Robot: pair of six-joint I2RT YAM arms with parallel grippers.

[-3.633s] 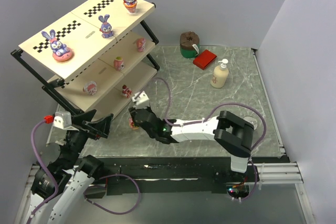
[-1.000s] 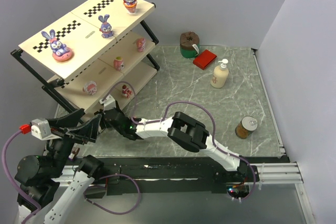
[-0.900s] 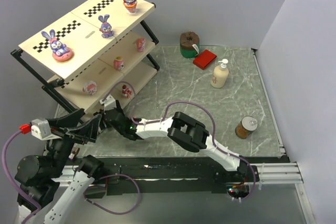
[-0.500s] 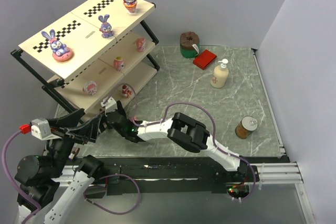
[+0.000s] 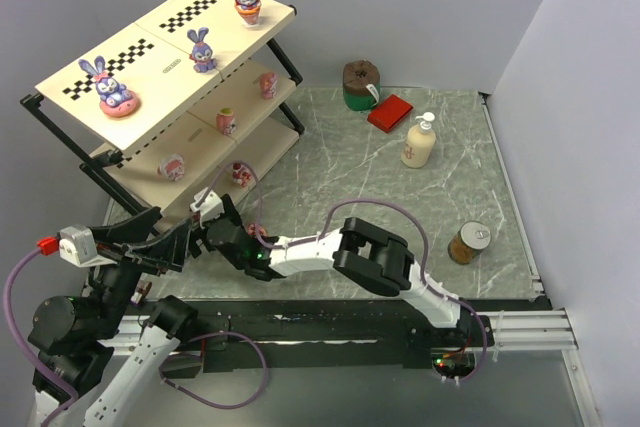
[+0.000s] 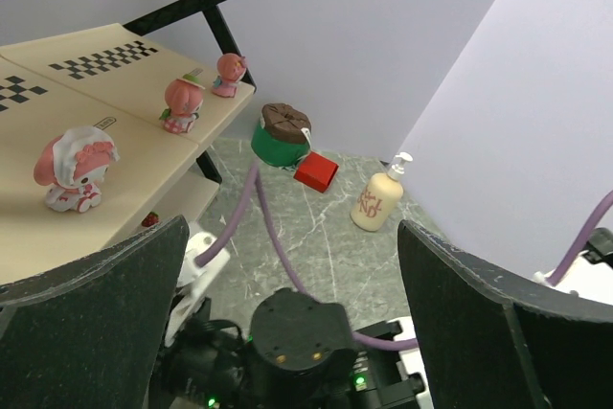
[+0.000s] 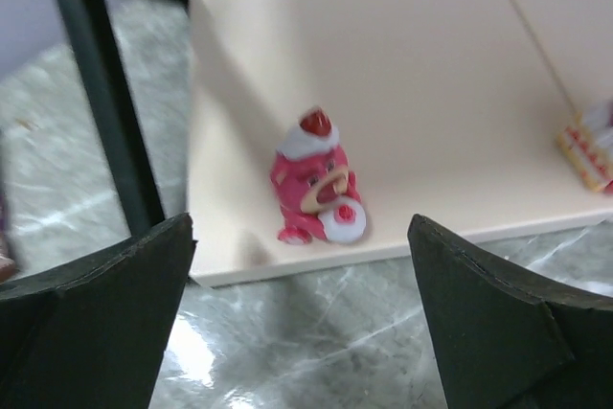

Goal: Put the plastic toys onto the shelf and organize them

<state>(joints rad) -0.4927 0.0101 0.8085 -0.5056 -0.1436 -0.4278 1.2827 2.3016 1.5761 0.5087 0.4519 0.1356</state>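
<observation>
**Backing out of the bottom tier without tipping the toy**

The shelf (image 5: 225, 37) is standing at the far left. The right gripper (image 7: 300, 265) is gaping wide with nothing in it, facing the bottom board, where a pink toy (image 7: 311, 179) is standing upright near the front edge. It should probably be drawing straight back, jaws wide, avoiding the black post (image 7: 105, 112). The left gripper (image 6: 292, 237) is hovering wide open and empty. The shelf is carrying three bunnies (image 5: 203, 50) on top and three pink figures (image 6: 72, 165) on the middle tier.
</observation>
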